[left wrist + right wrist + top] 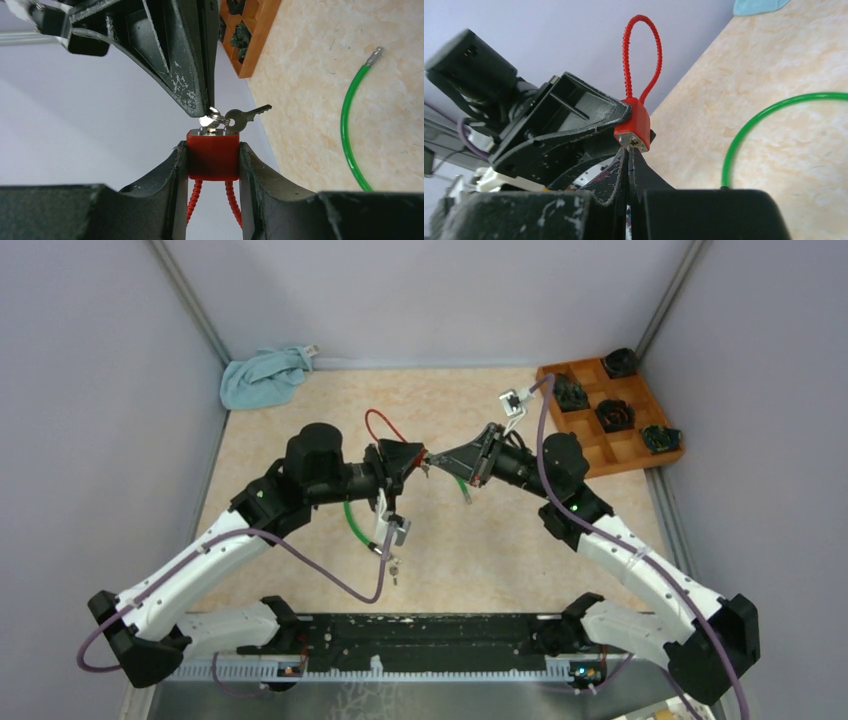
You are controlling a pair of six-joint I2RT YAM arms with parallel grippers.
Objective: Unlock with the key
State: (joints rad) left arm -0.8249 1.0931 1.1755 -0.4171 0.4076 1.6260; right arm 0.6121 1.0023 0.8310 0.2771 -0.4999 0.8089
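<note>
Red cable padlock (pixel 212 157) sits above mid-worktop (pixel 480 560), clamped between the jaws of the left gripper (pixel 212 149), while the right gripper (pixel 204 107), jaws pinched tight on the key (pixel 211 121), meets its 12 o'clock face, a spare key (pixel 245 116) dangling toward 2 o'clock.

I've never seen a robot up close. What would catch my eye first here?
Above the table, the left gripper clamps a red padlock while the right gripper, nose to nose with it, pinches a key at the lock's end, a spare key dangling beside. Next come the green cable curling on the table and the wooden tray at the far right.
</note>
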